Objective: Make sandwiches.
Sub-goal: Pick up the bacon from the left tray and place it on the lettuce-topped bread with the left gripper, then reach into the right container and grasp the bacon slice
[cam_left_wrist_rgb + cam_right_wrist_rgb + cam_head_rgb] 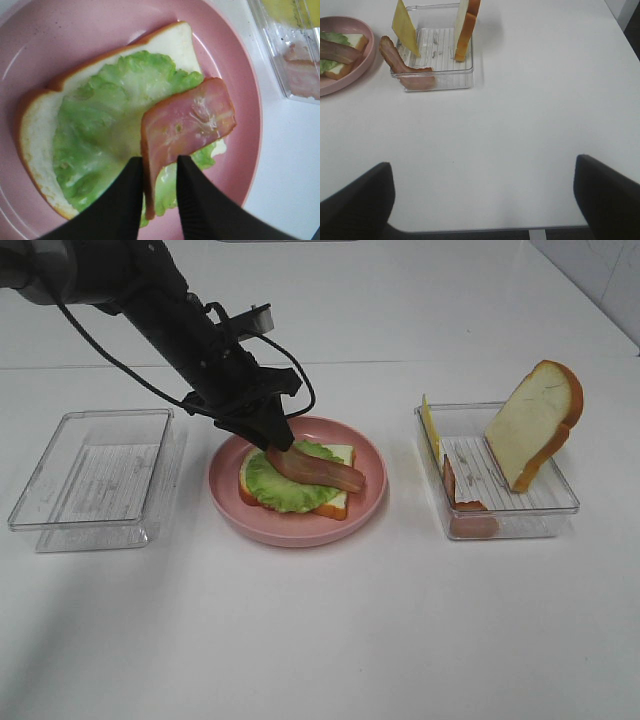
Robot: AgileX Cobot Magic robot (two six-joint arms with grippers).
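Observation:
On the pink plate [372, 465] [100, 30] a white bread slice [345, 453] [35, 130] carries green lettuce [275, 485] [95, 120]. A reddish bacon strip [320, 472] [187, 125] lies across the lettuce. My left gripper [275, 440] [157, 162] hangs over the strip's near end with its jaws slightly apart, open, a gap showing beside the bacon. My right gripper [482, 200] stands wide open over bare table, holding nothing. In the clear tray [500, 525] [445, 75] stand a second bread slice [535, 420] [467, 27], a yellow cheese slice [430, 425] [404, 27] and another bacon strip [462, 495] [400, 62].
An empty clear tray [95, 480] sits left of the plate. The left arm and its cables reach in from the upper left. The table is white, with a wall edge at the far right.

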